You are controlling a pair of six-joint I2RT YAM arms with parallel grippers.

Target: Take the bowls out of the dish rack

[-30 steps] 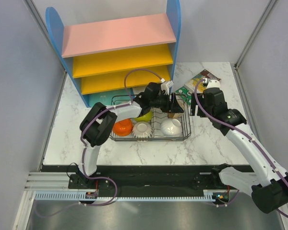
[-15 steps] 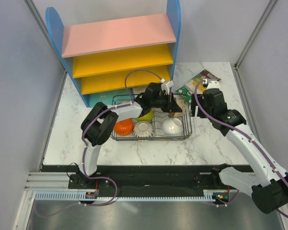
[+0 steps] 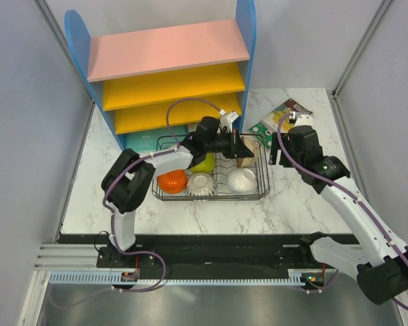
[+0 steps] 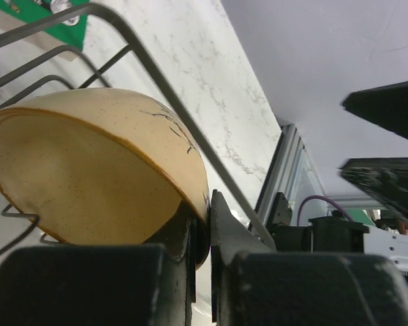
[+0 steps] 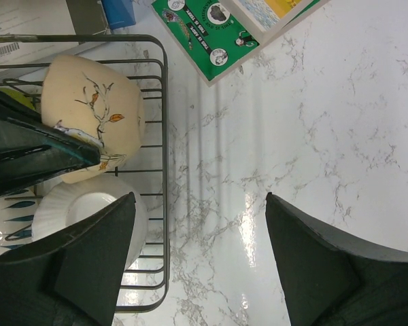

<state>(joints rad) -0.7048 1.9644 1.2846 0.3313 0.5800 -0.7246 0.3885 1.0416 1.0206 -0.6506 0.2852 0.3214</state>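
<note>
White marble counter (image 3: 299, 204) is carrying the setup, with grey partition walls closing it in on three sides. A blue shelf unit (image 3: 170, 51) with pink and yellow boards is standing at the rear left.

Dish rack (image 3: 211, 197), black wire, is sitting on the counter just in front of the shelf unit.

Contents of the rack:
- An orange bowl (image 3: 172, 180) is resting at the near left.
- A yellow-green bowl (image 3: 205, 163) is lying behind it, toward the middle and partly under the left arm.
- A white bowl with blue leaf marks (image 3: 201, 183) is sitting at the near middle.
- A fluted white bowl (image 3: 243, 179) is sitting at the near right.
- A cream bowl (image 5: 92, 112) with a painted branch motif is tilting on edge at the far right corner.

Left pincer (image 4: 207, 224) is reaching over the rack and pinching the cream bowl's rim, one finger inside and one outside. Whether the bowl is clear of the wires, I cannot tell.

Right pincer (image 5: 199, 224) is hovering with its fingers spread wide over bare counter just right of the rack, gripping nothing.

A green printed card (image 5: 211, 34) is lying on the counter behind the rack's right corner.
</note>
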